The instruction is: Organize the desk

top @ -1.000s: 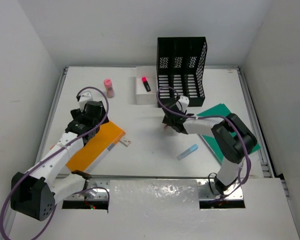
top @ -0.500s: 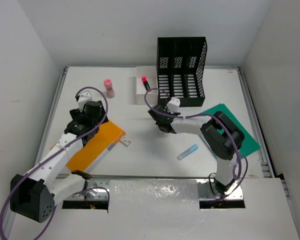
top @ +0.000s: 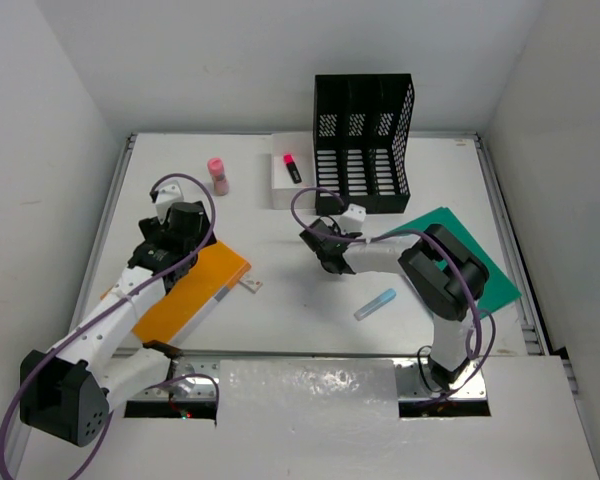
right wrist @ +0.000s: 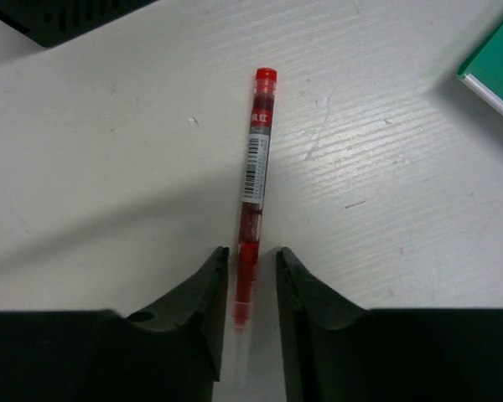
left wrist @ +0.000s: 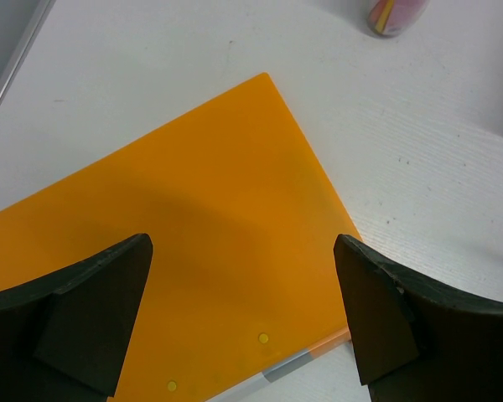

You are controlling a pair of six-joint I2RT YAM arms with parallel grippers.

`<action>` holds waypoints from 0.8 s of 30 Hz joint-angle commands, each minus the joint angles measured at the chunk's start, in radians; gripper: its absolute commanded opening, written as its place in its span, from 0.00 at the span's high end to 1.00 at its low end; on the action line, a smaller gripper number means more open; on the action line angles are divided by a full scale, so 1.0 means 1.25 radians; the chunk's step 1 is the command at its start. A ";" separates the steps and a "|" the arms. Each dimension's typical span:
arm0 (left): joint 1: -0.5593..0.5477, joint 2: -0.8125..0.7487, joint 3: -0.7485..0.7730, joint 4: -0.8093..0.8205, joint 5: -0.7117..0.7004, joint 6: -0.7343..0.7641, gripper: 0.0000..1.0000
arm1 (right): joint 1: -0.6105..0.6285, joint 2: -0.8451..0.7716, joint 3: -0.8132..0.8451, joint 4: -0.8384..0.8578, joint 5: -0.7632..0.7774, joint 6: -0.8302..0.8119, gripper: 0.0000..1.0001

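Pen pickup is the step I judge to be in hand. The right gripper sits low over the desk, its jaws narrowly apart astride the red pen. A sliver of white shows on each side, so nothing is clamped yet. I would squeeze squarely across the barrel, then lift straight up so the capped far end does not drag. The left gripper hangs spread wide and empty above the orange folder. Only the right wrist view shows the pen; from the top camera the gripper hides it. The top view does give me the black file rack just beyond, and the white-walled desk spreading under both arms
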 commanded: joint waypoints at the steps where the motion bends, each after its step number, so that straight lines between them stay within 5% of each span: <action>1: -0.010 -0.020 0.002 0.022 -0.013 0.007 0.13 | 0.001 -0.002 -0.028 0.020 -0.015 0.008 0.75; 6: -0.010 -0.022 0.002 0.022 -0.015 0.007 0.13 | 0.002 -0.035 -0.063 -0.002 -0.036 0.009 1.00; 15: -0.011 -0.016 -0.003 0.029 -0.013 0.010 0.13 | 0.022 -0.254 -0.168 -0.016 -0.149 -0.151 1.00; 21: -0.010 -0.004 -0.003 0.032 -0.013 0.012 0.13 | 0.045 -0.361 -0.041 -0.155 -0.214 -0.269 1.00; 24: -0.010 0.002 -0.003 0.032 -0.014 0.011 0.13 | 0.045 -0.382 0.038 -0.111 -0.234 -0.368 1.00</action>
